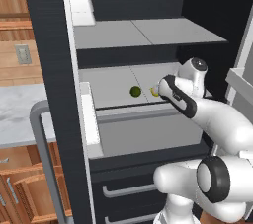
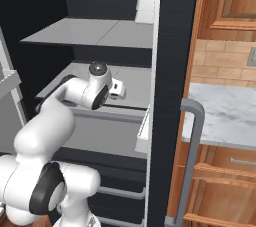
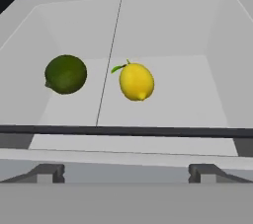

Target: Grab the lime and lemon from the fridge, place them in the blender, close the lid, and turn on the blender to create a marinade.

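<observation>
**Open gripper at the fridge shelf**

The fridge [image 1: 49,70] stands open. The gripper [image 3: 126,172] is spread wide and empty — touching nothing. On the middle shelf [image 3: 178,85] sit the lime [image 3: 65,74] and, just beside it, the lemon [image 3: 137,82] — apart.

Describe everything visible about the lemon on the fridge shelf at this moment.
The lemon is a small, bright yellow, roundish fruit with a smooth skin, a slight nub at its lower end and a little green leaf at its stem. It rests on the pale grey shelf inside the fridge, just right of the shelf's centre seam in the hand view. The lime sits apart to its left. Nothing else touches it; the open gripper is short of it.
</observation>
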{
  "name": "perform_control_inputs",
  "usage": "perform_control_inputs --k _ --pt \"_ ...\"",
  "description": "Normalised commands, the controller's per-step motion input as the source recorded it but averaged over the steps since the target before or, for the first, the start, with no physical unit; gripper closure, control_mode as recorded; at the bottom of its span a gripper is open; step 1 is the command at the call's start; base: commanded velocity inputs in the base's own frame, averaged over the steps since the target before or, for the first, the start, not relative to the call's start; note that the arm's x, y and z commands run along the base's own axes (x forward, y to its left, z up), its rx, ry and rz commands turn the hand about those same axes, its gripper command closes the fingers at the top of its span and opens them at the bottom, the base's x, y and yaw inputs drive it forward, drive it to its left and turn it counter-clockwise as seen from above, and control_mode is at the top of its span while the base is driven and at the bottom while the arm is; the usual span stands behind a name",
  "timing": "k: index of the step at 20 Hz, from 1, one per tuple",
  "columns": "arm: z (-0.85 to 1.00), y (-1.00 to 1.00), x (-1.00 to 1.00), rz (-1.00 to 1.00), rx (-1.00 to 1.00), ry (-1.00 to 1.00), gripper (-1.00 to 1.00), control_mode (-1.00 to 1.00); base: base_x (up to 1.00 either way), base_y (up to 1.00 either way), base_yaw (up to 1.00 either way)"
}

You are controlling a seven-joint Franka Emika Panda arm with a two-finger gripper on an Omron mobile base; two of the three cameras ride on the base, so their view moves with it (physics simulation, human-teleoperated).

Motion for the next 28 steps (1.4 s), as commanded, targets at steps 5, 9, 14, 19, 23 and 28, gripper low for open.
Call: perform_control_inputs --k 5,9,14,19,23,28 --pt "-0.26 0.00 0.34 0.00 0.00 0.00 -1.00 -1.00 0.00 0.00 0.00" --pt "-0.20 -0.02 0.36 0.00 0.00 0.00 -1.00 -1.00 0.00 0.00 0.00" --pt "-0.17 -0.01 0.31 0.00 0.00 0.02 -1.00 -1.00 0.00 0.00 0.00" --pt "-0.12 0.00 0.29 0.00 0.00 0.03 -1.00 -1.00 0.00 0.00 0.00" --pt "-0.11 0.00 0.33 0.00 0.00 0.03 -1.00 -1.00 0.00 0.00 0.00" --pt "-0.11 0.00 0.31 0.00 0.00 0.03 -1.00 -1.00 0.00 0.00 0.00"
